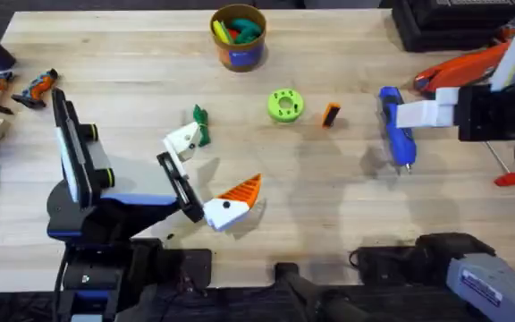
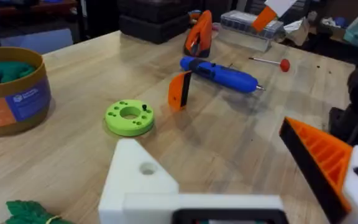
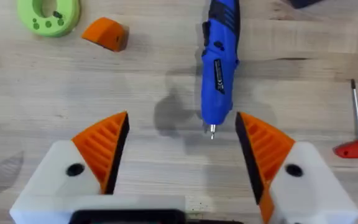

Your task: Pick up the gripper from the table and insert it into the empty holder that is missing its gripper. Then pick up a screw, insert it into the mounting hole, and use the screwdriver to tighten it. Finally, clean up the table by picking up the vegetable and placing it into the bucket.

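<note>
Overhead, the small orange wedge-shaped plastic gripper [image 1: 331, 114] lay on the wooden table [image 1: 132, 72], not yet fitted. The left arm's white angular plastic holder [image 1: 183, 140] sat bare; its partner finger carried an orange pad, so the left gripper [image 1: 206, 175] stood spread and empty. The right gripper [image 3: 182, 146], jaws wide apart, hovered over the blue pen-shaped electric screwdriver [image 1: 396, 128]. The dark-green knobbly toy vegetable [image 1: 200, 122] lay beside the holder, outside the far yellow-rimmed round bucket [image 1: 238, 38]. Every step seemed left to do.
</note>
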